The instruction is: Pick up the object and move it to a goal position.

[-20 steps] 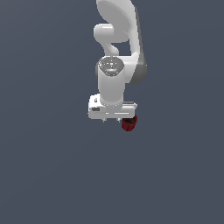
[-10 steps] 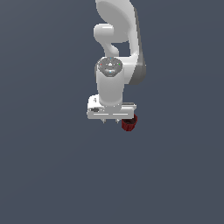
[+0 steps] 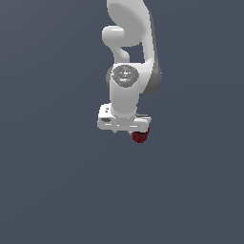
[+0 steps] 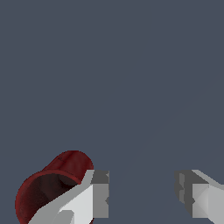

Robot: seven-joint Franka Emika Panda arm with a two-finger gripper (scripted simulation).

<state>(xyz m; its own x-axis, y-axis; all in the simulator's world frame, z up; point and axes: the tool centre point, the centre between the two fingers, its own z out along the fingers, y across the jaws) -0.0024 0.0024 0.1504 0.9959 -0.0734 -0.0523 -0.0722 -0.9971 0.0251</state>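
Observation:
The object (image 3: 140,136) is a small dark red cup, peeking out below the white hand on the exterior view's right. In the wrist view the object (image 4: 52,188) stands upright with its dark hollow showing, on the outer side of one finger (image 4: 94,199), not between the two. My gripper (image 4: 142,194) is open with a wide bare gap between its pads. In the exterior view the gripper (image 3: 125,129) points down, and the hand hides most of its fingers and part of the cup.
A plain dark grey-blue surface (image 3: 57,190) fills the scene all around. The white arm (image 3: 131,43) rises behind the hand towards the top of the exterior view. No other objects show.
The hand has sunk very slightly towards the cup. The cup has stayed where it was.

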